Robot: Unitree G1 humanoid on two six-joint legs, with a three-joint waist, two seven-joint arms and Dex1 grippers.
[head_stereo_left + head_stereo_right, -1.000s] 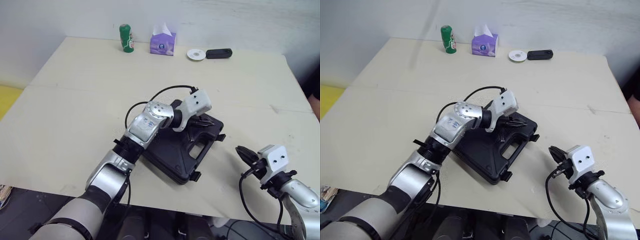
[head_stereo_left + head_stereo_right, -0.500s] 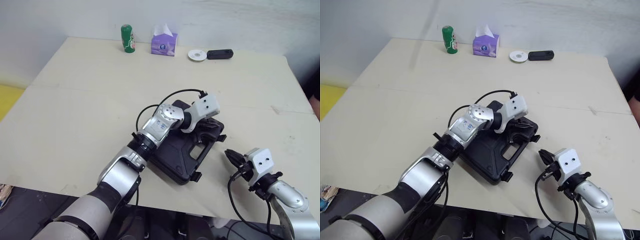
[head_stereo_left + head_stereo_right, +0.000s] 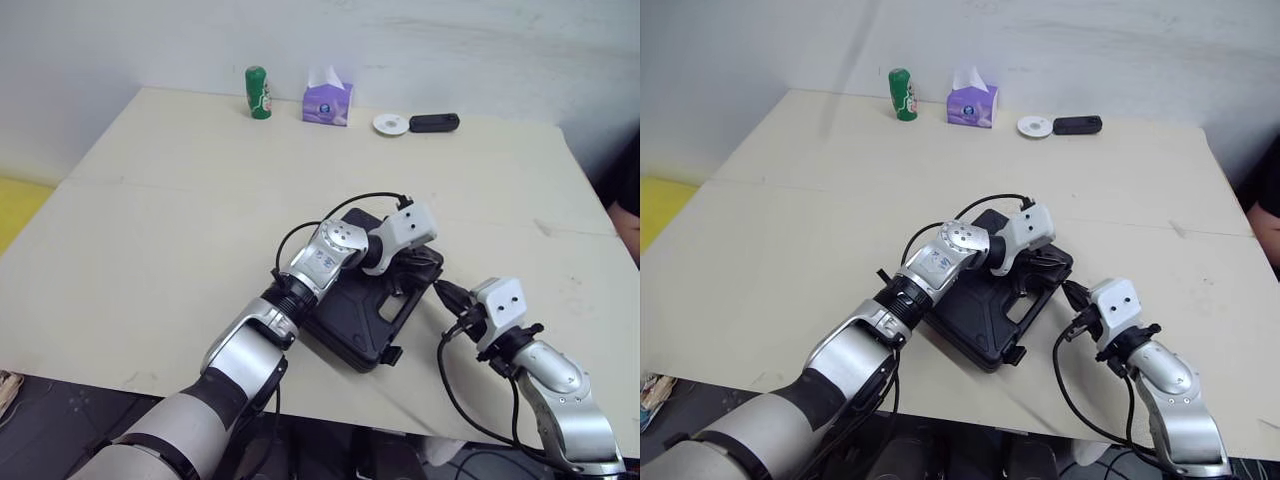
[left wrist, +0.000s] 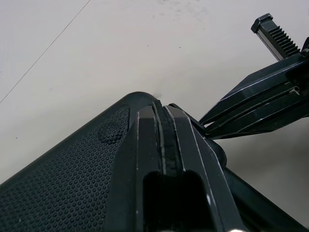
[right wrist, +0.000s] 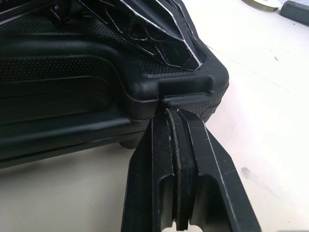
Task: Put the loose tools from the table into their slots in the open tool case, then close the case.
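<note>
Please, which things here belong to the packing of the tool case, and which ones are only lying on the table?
For the job: black plastic tool case, lid down; left tool, shut, over its lid; right tool, shut, at its edge.
Lying about: green can; purple tissue box; white round disc; black oblong device.

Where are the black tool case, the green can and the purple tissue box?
tool case (image 3: 346,322): left eye view, on its closed lid.
green can (image 3: 258,92): left eye view, middle of its body.
tissue box (image 3: 328,104): left eye view, its front face.
</note>
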